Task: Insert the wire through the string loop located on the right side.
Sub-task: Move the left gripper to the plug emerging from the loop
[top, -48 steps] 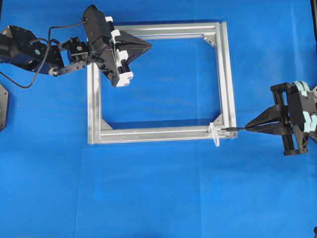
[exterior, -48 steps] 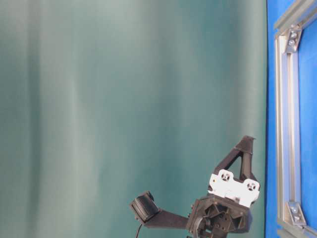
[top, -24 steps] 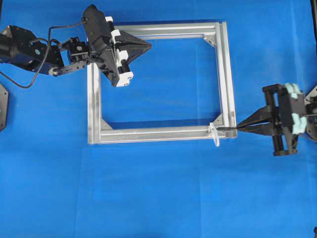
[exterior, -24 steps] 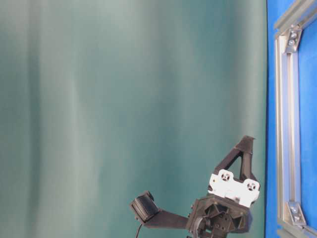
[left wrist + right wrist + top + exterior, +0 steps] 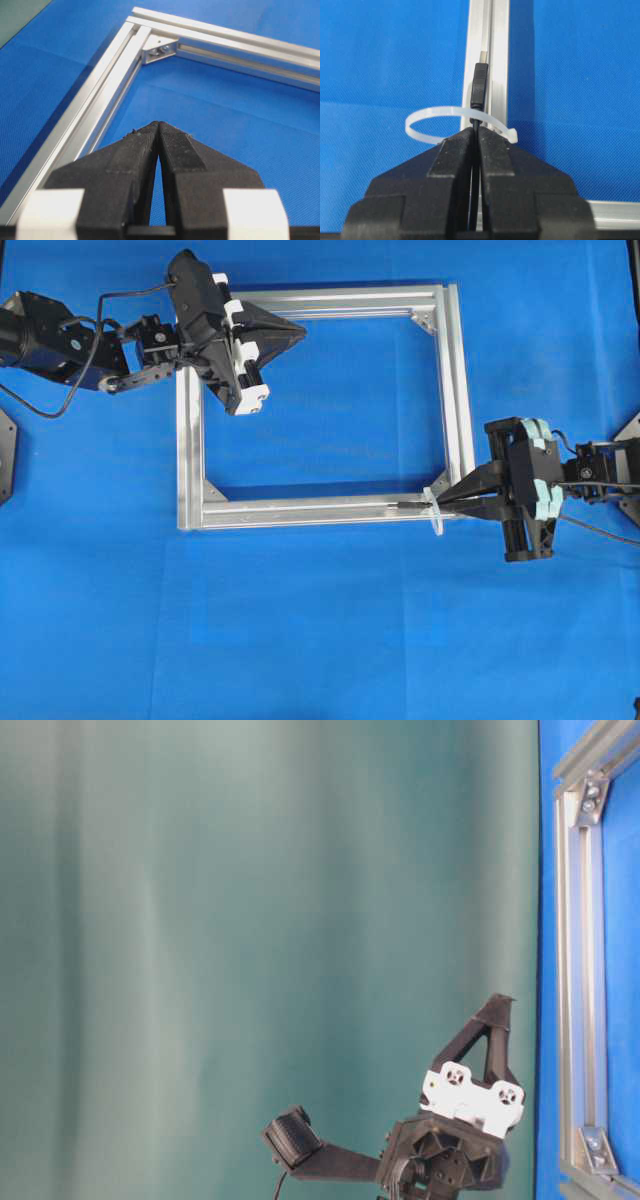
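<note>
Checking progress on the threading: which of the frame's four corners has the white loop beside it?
The corner nearest the right claw: the whitish translucent string loop stands there, with the thin black wire poking through.

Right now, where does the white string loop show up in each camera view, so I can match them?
Overhead view: the string loop sits at the frame's lower right corner, at the right gripper's tips.
Right wrist view: the string loop arcs just beyond the jaws, the wire passing through it.
Shared landmark: the frame rail.
</note>
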Motion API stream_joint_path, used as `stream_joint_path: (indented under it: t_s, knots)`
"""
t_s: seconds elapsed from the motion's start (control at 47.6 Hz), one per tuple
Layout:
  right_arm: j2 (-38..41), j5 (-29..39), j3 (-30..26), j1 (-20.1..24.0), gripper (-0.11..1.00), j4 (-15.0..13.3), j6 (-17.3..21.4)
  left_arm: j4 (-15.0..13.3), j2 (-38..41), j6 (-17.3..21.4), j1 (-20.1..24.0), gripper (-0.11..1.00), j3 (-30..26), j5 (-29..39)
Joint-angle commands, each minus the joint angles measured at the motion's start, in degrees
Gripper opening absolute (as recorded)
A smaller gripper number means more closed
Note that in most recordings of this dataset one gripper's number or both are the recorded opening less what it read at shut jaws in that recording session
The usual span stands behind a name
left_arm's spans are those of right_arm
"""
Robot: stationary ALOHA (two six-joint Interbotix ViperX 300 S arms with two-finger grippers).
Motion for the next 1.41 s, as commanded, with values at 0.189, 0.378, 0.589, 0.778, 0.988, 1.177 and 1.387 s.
stream_joint_path:
  t_s: [0.189,0.378,0.589,0.778,0.988,1.177,1.387]
  knots:
    - [-0.3,-0.6,-0.5,0.1,-0.03,-0.1,0.0,0.2,-1.7,-0.7,-1.0,0.0,-0.4,-0.3]
    - [-0.3,-0.6,-0.5,0.0,-0.03,-0.1,0.0,0.1,-1.7,-1.2,-6.1,0.0,0.1,0.2]
    - [-0.3,-0.6,-0.5,0.1,-0.03,-0.1,0.0,0.2,-1.6,-3.2,-14.2,0.0,0.4,1.6]
    - [-0.3,-0.6,-0.5,0.1,-0.03,-0.1,0.0,0.2,-1.7,-5.0,-21.0,0.0,0.3,1.8]
    - [-0.3,-0.5,-0.5,0.1,-0.03,-0.1,0.0,0.2,-1.7,-5.5,-25.3,0.0,0.4,1.9]
    - [-0.3,-0.5,-0.6,0.1,-0.03,-0.1,0.0,0.1,-1.6,-5.5,-25.7,0.0,0.1,3.0]
    - [-0.3,-0.5,-0.6,0.1,-0.03,-0.1,0.0,0.2,-0.6,-5.4,-25.2,0.0,-2.5,3.5]
